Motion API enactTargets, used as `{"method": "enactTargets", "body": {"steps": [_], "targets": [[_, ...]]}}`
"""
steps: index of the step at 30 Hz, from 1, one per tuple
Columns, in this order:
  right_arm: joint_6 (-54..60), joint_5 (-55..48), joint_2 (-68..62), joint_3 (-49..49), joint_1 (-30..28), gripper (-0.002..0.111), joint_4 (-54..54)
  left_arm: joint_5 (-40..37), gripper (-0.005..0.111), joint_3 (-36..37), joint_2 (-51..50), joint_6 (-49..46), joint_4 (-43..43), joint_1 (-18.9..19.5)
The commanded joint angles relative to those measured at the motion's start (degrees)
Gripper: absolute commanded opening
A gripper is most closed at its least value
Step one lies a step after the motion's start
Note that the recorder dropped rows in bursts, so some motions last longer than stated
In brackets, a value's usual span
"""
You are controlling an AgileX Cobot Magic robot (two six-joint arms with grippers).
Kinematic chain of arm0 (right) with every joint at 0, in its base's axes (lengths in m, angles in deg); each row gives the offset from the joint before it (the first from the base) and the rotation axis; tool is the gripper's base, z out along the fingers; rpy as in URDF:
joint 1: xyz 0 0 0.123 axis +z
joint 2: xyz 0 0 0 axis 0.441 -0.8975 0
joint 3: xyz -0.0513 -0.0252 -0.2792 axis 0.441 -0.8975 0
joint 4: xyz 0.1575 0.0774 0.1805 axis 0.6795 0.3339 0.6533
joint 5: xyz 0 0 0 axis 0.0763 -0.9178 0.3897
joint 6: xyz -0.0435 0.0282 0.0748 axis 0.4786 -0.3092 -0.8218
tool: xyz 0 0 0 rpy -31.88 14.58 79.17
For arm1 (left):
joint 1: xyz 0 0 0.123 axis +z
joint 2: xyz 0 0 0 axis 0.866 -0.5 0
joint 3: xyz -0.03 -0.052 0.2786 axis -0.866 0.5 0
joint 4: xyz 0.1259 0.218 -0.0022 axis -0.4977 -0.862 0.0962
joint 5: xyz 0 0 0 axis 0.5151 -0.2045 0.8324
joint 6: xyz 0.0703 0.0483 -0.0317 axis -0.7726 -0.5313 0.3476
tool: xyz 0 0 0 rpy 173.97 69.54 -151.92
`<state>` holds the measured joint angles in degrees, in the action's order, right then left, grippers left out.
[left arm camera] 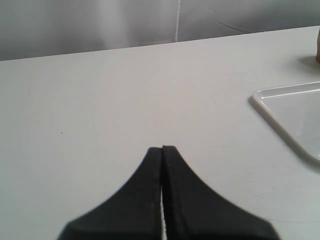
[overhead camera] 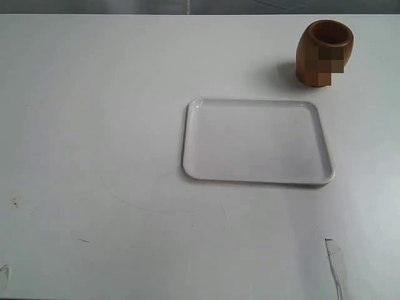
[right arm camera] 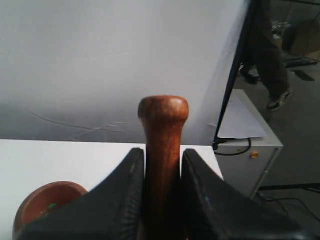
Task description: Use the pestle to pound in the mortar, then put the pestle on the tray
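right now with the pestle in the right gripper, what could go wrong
The mortar is small and stands loose near the far edge of the table, so an off-centre strike could tip it or shove it. The right gripper clamps the pestle on smooth round wood, so pounding might make it slide in the grip.

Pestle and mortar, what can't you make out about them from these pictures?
Pestle: right wrist view shows only its top end; the right claw hides the rest. It is absent from the exterior view.
Mortar: exterior view, a pixelated patch covers part of its side.
Mortar's inside: right wrist view, mostly cut off by a claw finger and the picture edge.
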<state>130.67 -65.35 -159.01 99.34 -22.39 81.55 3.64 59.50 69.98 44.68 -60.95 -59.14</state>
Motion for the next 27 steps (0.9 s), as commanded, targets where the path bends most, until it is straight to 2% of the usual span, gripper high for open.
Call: {"method": "enactTargets", "body": {"steps": [1,6,16,22,24,27], "targets": [[-6.7,2.7,0.3,-0.8,0.3,0.000,-5.5,0.2,0.000,0.0,0.1,0.5,0.4,-0.4],[-22.3,1.2,0.3,-0.8,2.2,0.000,-14.4,0.2,0.000,0.0,0.1,0.5,0.4,-0.4],[-25.3,1.9,0.3,-0.8,16.7,0.000,-19.9,0.2,0.000,0.0,0.1,0.5,0.4,-0.4],[-25.8,-18.8,0.3,5.7,17.5,0.000,-19.4,0.2,0.000,0.0,0.1,0.5,0.4,-0.4],[-22.5,-23.6,0.3,7.9,17.5,0.000,-15.3,0.2,0.000,0.0,0.1,0.5,0.4,-0.4],[-8.6,-32.0,0.3,9.2,17.5,0.000,2.4,0.2,0.000,0.0,0.1,0.5,0.4,-0.4]]}}
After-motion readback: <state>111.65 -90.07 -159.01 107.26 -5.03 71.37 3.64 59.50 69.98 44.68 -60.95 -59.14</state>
